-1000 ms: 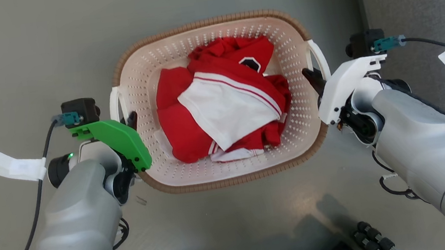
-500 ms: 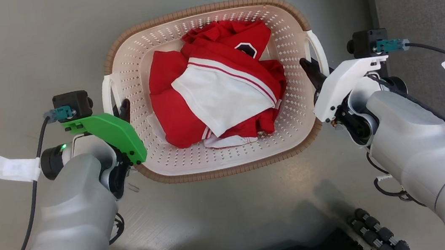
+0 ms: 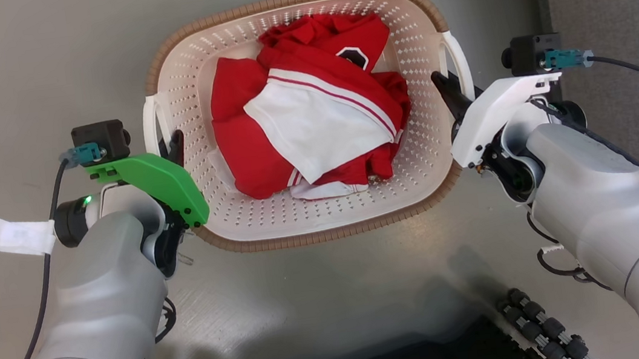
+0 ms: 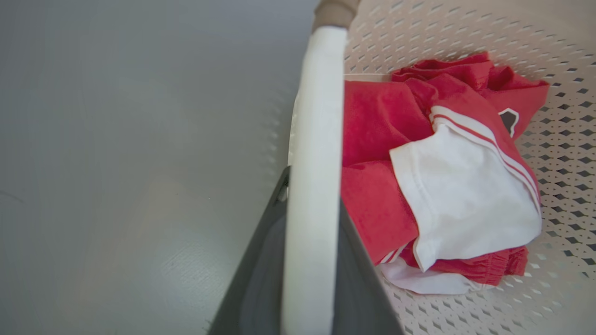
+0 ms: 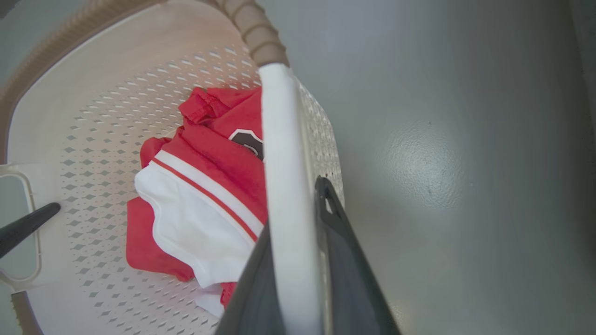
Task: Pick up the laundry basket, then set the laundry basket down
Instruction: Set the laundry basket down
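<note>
Your basket (image 3: 314,238) is at 12 o'clock in the head view, over grey floor (image 3: 13,70), with red and white clothes (image 3: 313,125) bunched inside. At its 9 o'clock your left gripper (image 3: 172,144) is clamped on the white left handle (image 3: 148,118). In the left wrist view that handle runs between the dark fingers (image 4: 258,270), pinched narrow. At 3 o'clock your right gripper (image 3: 444,85) grips the right handle (image 3: 459,58) the same way. You cannot tell whether the basket touches the floor.
</note>
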Available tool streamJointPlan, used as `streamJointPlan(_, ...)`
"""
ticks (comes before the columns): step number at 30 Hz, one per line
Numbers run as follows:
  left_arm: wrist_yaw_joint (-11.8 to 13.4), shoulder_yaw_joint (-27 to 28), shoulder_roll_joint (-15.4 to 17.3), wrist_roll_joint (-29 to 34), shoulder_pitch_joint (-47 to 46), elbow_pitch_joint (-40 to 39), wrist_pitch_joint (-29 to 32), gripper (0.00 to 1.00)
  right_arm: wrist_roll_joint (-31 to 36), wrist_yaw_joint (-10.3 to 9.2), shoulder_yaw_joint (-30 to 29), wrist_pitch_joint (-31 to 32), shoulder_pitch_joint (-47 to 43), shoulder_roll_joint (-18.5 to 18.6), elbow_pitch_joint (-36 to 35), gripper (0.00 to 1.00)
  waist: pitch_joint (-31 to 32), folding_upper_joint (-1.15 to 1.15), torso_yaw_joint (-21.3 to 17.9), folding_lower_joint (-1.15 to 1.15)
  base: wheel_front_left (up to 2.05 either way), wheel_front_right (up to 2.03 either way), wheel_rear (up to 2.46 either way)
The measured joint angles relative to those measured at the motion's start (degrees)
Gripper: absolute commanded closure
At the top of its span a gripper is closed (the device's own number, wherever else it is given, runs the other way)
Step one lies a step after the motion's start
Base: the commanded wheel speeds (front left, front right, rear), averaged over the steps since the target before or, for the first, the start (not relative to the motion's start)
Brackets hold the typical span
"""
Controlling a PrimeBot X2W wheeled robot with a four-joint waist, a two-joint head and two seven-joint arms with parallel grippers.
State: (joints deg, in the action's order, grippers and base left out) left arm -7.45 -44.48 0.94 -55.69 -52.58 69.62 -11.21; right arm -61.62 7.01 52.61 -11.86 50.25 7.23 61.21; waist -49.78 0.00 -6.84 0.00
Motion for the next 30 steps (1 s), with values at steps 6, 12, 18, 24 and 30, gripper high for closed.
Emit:
streamJointPlan(6,0.0,-0.1,-0.01,0.0,-0.05,0.34,-0.2,1.0,-1.0,0.02,0.05,-0.05,0.01,-0.43,0.47,1.0,-0.53,0.0,0.08,0.0,0.0,0.0,0.0)
streamJointPlan(12,0.0,-0.24,-0.01,0.0,-0.06,0.45,-0.22,1.0,-1.4,0.02,0.11,-0.22,0.01,-0.82,1.22,1.0,-0.84,0.0,0.01,0.0,0.0,0.0,0.0)
streamJointPlan(18,0.0,-0.3,0.01,-0.02,-0.05,0.71,-0.18,0.24,-1.91,0.14,0.01,-0.76,0.2,-1.0,1.71,0.0,-0.88,0.0,-0.03,0.0,0.0,0.0,0.0)
streamJointPlan(24,-0.01,-0.25,0.4,-0.6,-0.02,0.89,0.57,0.0,-2.08,0.13,-0.15,-1.24,1.04,-0.33,3.15,0.0,-0.74,0.0,-0.01,0.0,0.0,0.0,0.0)
streamJointPlan(30,-0.01,-0.34,0.4,-1.25,-0.01,0.51,1.07,0.0,-2.36,0.13,-0.09,-1.24,1.04,-0.42,3.86,0.0,-0.34,0.0,0.1,0.0,0.0,0.0,0.0)
